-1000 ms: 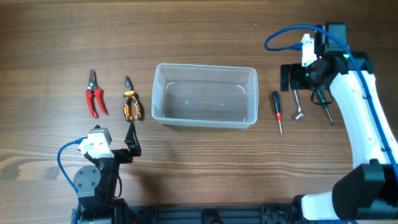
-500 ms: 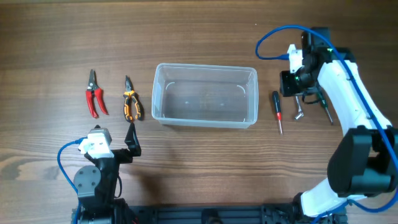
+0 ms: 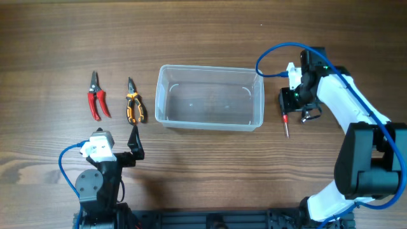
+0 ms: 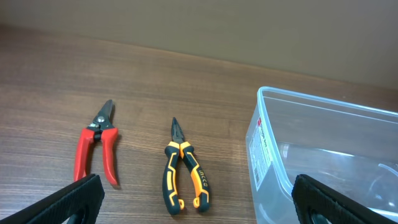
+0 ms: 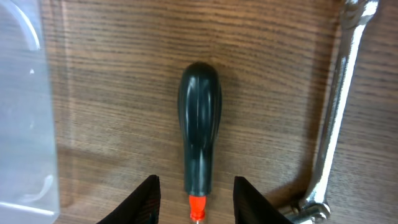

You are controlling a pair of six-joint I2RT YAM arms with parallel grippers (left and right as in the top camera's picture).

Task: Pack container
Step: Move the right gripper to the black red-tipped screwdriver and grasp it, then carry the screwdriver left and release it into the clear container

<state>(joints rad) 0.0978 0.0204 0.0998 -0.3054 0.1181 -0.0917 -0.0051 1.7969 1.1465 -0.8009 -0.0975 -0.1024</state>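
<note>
Right wrist view: the right tool (image 5: 198,200), fingers apart, sits over the screwdriver (image 5: 199,134), whose long axis runs far-to-near on the tabletop (image 5: 124,62). The empty container (image 3: 259,105) lies just left, nearest this arm.

**L pincer open, R part shut: L tucked in, R reached out**

L arm (image 3: 95,184): folded compact at near-left edge, links stacked over base, blue cable looped out to one side. L pincer (image 3: 135,141): low, pointing fwd away from base. In L wrist view, black fingers (image 4: 78,200) only at the two lower corners, jaws spread wide.

R arm (image 3: 353,111): white links stretched from base at near-right corner, up & inward, wrist bent twd centre, blue cable arching over top. R pincer (image 3: 287,103): aimed approx. straight down. In R wrist view, black fingertips (image 5: 144,202) at bottom edge, jaws apart, not clamped.
</note>
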